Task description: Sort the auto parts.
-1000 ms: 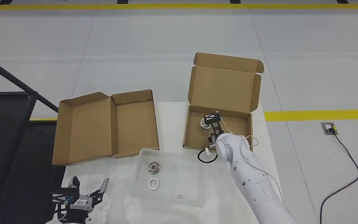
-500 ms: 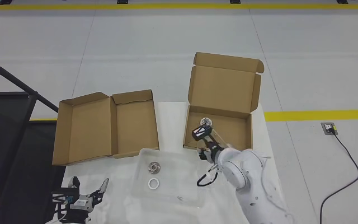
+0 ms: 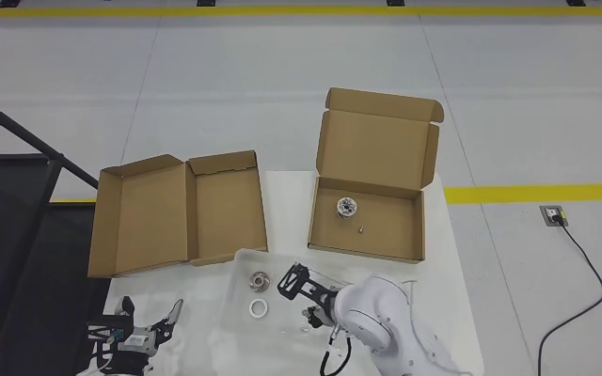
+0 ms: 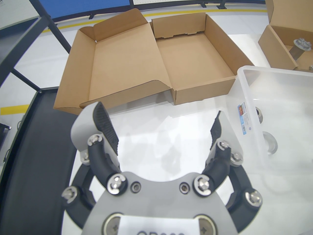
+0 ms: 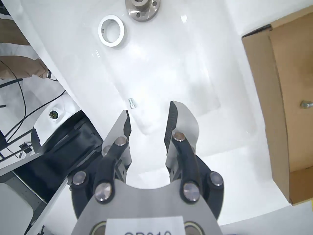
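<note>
White tabletop, clear bin [image 5: 171, 62] on it. We note the right gripper [image 5: 149, 110] spread open and empty above the bin floor, just beside a small bolt [image 5: 132, 103] lying there. We judge the bolt light, hard, slick and prone to roll, so pinch it across the shank. Left gripper [image 4: 159, 113] is likewise open.

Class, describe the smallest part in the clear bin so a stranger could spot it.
On the white table, find the clear plastic bin. Three parts lie in it: a grey flange, a white ring and, apart from both, a tiny silver screw. It alone is a short pin, far smaller than the two round pieces.
</note>
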